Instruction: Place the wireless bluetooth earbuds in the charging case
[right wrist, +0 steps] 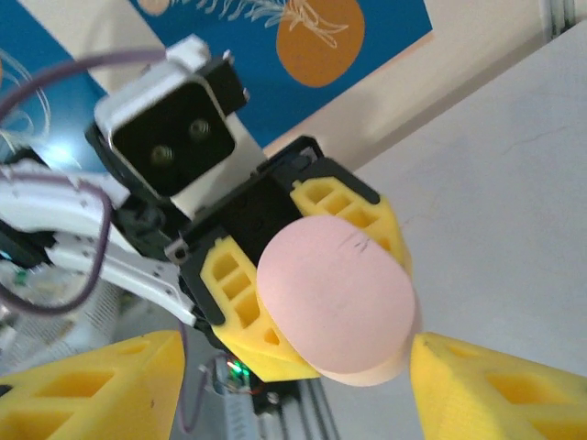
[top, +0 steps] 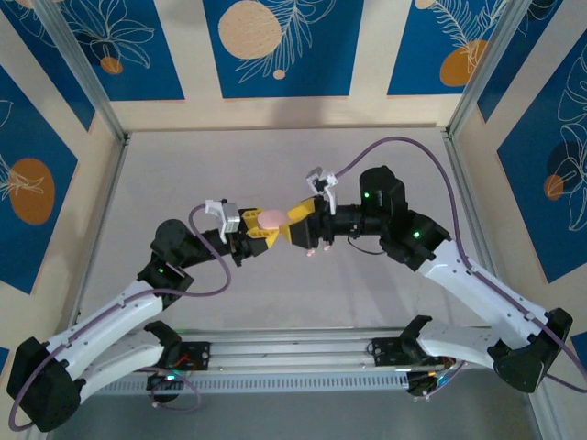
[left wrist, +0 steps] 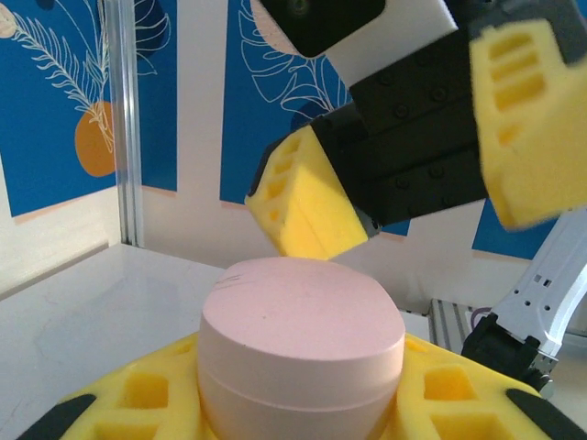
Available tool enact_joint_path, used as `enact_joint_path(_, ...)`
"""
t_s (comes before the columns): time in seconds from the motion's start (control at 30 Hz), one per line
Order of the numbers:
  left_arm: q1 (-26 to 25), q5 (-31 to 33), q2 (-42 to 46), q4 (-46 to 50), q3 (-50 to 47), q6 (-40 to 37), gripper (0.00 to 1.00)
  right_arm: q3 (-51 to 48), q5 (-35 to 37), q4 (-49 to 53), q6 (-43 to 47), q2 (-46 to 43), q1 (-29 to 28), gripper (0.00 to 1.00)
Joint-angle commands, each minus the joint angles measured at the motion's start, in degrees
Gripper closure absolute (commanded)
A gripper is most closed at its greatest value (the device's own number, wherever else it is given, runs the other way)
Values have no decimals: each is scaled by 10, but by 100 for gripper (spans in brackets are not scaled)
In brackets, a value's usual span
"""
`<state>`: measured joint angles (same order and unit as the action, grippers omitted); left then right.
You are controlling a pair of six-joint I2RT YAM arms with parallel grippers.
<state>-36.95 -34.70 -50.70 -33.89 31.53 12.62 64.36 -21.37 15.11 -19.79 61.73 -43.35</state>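
Clamping a round pale-pink plastic charging case (left wrist: 303,357) over the middle of the grey table (top: 183,165), left gripper (top: 260,226) is holding it between the parted yellow fingers (left wrist: 307,206) of right gripper (left wrist: 422,197).

From here I count one pink charging case (left wrist: 303,339) and two yellow-fingered grippers: the left gripper (top: 266,225) and the right gripper (top: 295,225).

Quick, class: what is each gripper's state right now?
Left gripper: closed on the round pale pink plastic charging case.
Right gripper: open, yellow foam fingers apart, holding nothing.
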Motion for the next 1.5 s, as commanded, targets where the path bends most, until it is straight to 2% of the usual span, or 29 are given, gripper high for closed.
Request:
enact_joint_path(0.0, -4, -19, 1, -23, 13, 14, 75, 23, 50, 59, 109, 11, -10, 33)
enact_joint_path(0.27, -4, -28, 0, -29, 15, 19, 76, 21, 75, 55, 113, 21, -15, 35)
enact_joint_path(0.53, -5, -53, -3, -41, 15, 16, 76, 28, 107, 46, 79, 31, -8, 39)
enact_joint_path(0.83, -4, -66, 0, -45, 14, 19, 76, 31, 86, 35, 45, 31, 25, 42)
enact_joint_path(1.17, -5, -76, -4, -46, 18, 25, 76, 54, 97, 44, 5, 49, 28, 41)
enact_joint_path(1.3, -5, -75, -4, -48, 17, 27, 76, 74, 126, 69, -26, 61, 31, 40)
enact_joint_path(1.47, -4, -49, 2, -41, 11, 25, 76, 76, 69, 50, -33, 44, 35, 37)
